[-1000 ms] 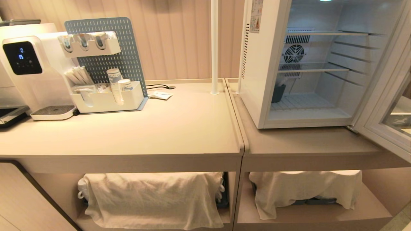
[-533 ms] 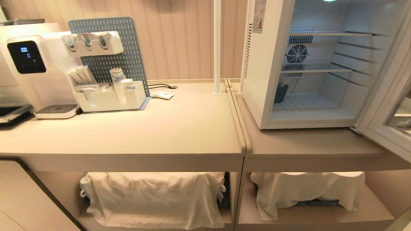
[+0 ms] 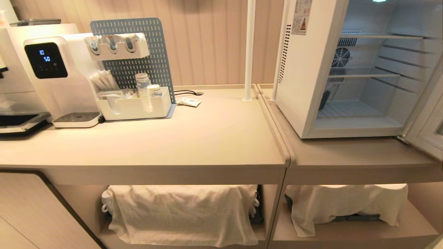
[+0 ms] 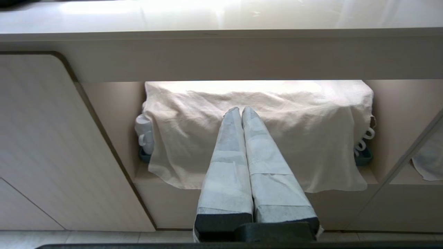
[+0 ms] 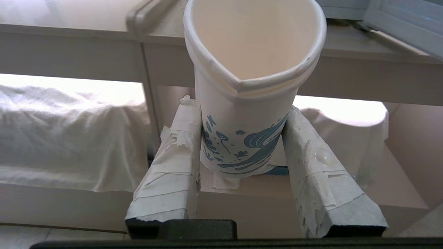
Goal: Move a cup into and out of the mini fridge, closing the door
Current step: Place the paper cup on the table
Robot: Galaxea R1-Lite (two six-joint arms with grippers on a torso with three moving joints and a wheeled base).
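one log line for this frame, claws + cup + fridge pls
right claw: shut on cup, below counter level | left claw: shut, empty | mini fridge: door open, bare but for a small dark bin at the bottom

A white coffee machine (image 3: 48, 79) with a black screen stands at the left end of the surface (image 3: 180, 138). Just beside it a white organiser tray (image 3: 135, 105) holds stacked paper cups (image 3: 142, 90), in front of a blue pegboard (image 3: 138, 57). A small packet (image 3: 189, 101) lies near the back edge. On the shelf below, white cloths (image 3: 183, 212) cover some items.
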